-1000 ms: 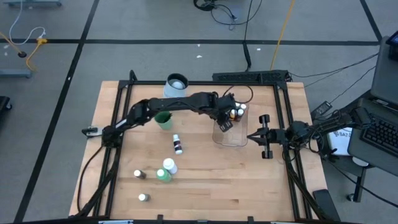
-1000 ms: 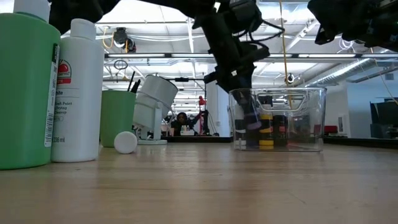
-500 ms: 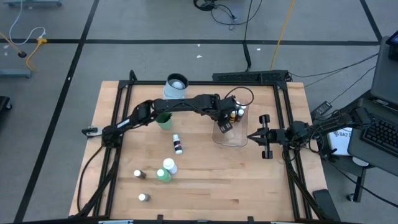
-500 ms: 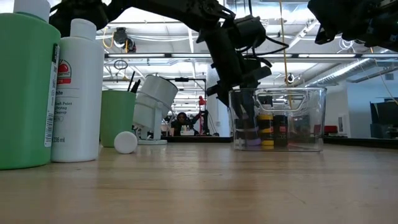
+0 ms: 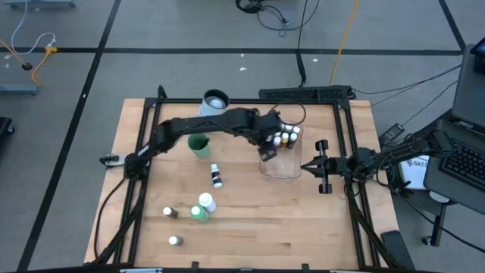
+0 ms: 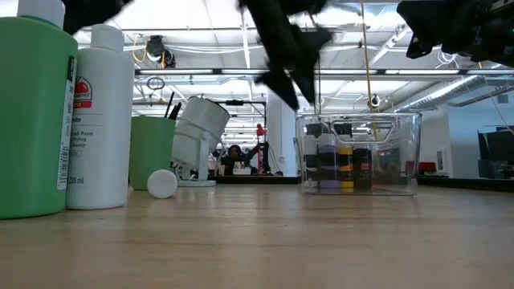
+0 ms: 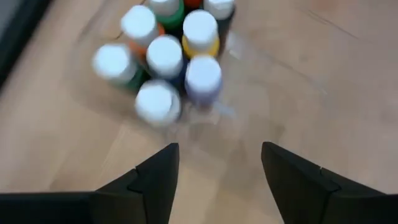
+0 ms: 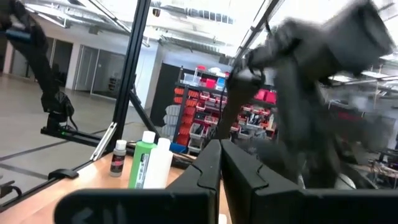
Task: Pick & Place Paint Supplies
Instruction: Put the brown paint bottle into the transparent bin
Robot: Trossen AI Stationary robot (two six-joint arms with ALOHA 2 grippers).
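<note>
From above, my left gripper hangs over the left end of the clear plastic tub, fingers spread and empty, while a cluster of small white-capped paint bottles stands packed in the tub's far end, presumably to leave the near part free. Five supplies lie loose on the wooden table: a small bottle on its side near the middle, the large green bottle with a white bottle against it, and two tiny bottles nearer the front left. A green cup and the white mug stand at the far side. My right gripper waits at the tub's right, fingers pressed together. Level with the table, my left arm is raised clear above the tub rim, and the bottles stand upright inside. From my left wrist, both fingers stand wide apart with nothing between them, the capped bottles bunched below. From my right wrist, the closed fingers hold nothing. I judge the next pick is one of the loose bottles.
</note>
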